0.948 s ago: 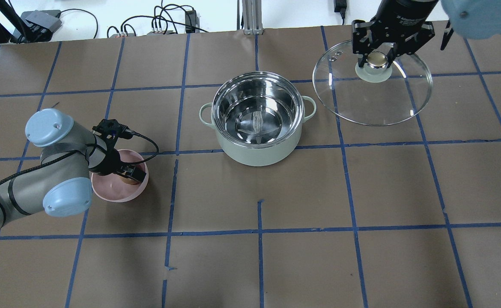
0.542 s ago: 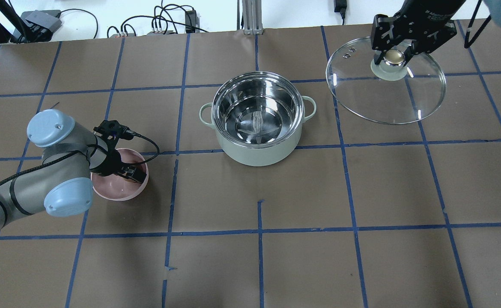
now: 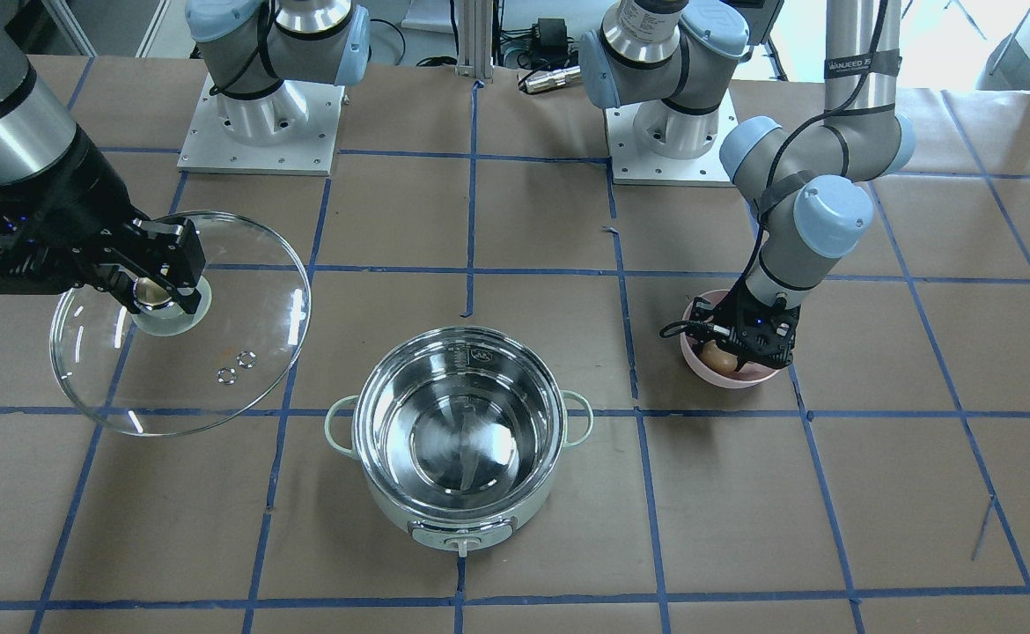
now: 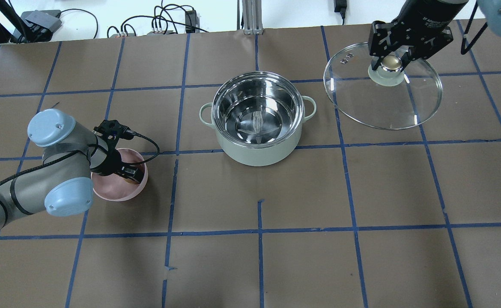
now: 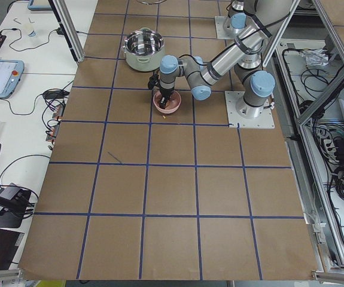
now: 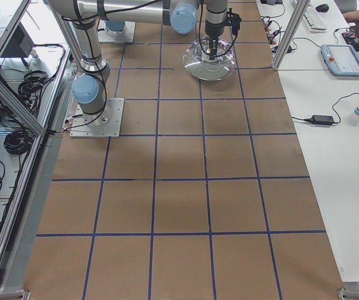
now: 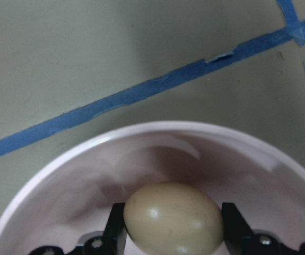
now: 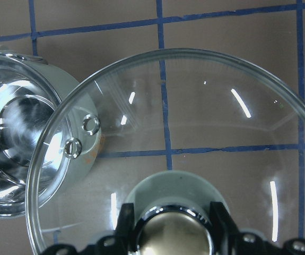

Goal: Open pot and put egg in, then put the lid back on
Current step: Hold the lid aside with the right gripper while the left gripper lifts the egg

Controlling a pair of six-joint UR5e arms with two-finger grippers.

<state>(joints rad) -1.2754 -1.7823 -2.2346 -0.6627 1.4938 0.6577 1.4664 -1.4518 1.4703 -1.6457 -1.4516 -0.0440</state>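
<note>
Okay, the left tool [image 4: 129, 174] is down inside the pink bowl [image 4: 110, 196] on the near left of the desk [image 4: 302, 256]. The wrist view shows it best: two black fingers [image 7: 115, 234] stand a wide gap apart, one pressed against each end of the egg [image 7: 173, 220]. So it has the egg, pinched the long way and sitting low in the bowl. Whether the egg has left the bowl's floor, I cannot tell.

As I read it, the egg is the delicate one. It is light, smooth, rounded and thin-shelled, so too hard a squeeze cracks it and too soft a one lets it squirt out sideways. A hold on the ends gives little contact, and a gentle, steady pinch looks like the safest approach.

Far right, the right tool [image 4: 391, 64] is clamped on the shiny knob [image 8: 173, 234] of the glass lid [image 4: 387, 107]. Its jaws are closed to the knob's width, and the lid hangs tilted from that one point. The lid is rigid, heavier and breakable, and the knob looks like the only sensible handle.

Between them stands the pale-green pot [image 4: 257, 152], uncovered, with nothing in its steel inside.
</note>
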